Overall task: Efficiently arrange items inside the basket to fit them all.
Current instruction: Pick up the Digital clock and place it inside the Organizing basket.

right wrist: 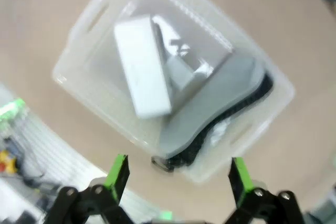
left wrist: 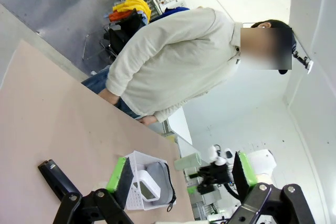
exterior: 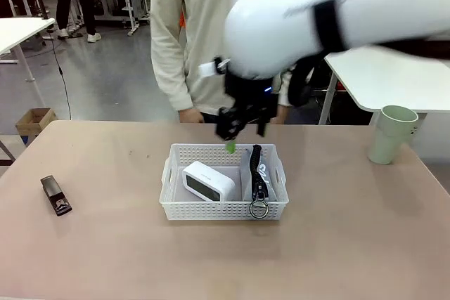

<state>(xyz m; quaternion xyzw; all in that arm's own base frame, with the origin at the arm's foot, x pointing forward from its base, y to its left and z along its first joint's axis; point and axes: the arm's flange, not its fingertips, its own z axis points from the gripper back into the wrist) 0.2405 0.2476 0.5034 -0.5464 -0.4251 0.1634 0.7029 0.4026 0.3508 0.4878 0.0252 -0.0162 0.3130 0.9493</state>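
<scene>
While we check front, right gripper (exterior: 246, 138): released, above basket (exterior: 223, 210)
box (exterior: 207, 180), pouch (exterior: 258, 172): inside basket
stapler (exterior: 55, 195): left of basket
cup (exterior: 391, 133): well right of basket
left gripper (left wrist: 180, 174): released, seen in left wrist view

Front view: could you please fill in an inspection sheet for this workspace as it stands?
Surface: tan table, no spills seen.
Job's things: white box and grey pouch side by side in the basket; stapler and cup outside it, on the table.
Clutter: nothing seen.
Pincers: right pincer open above the basket, empty; left pincer open, empty.
Cables: thin dark cable beyond the table.
Surroundings: person at the far edge; cardboard box on the floor.
</scene>
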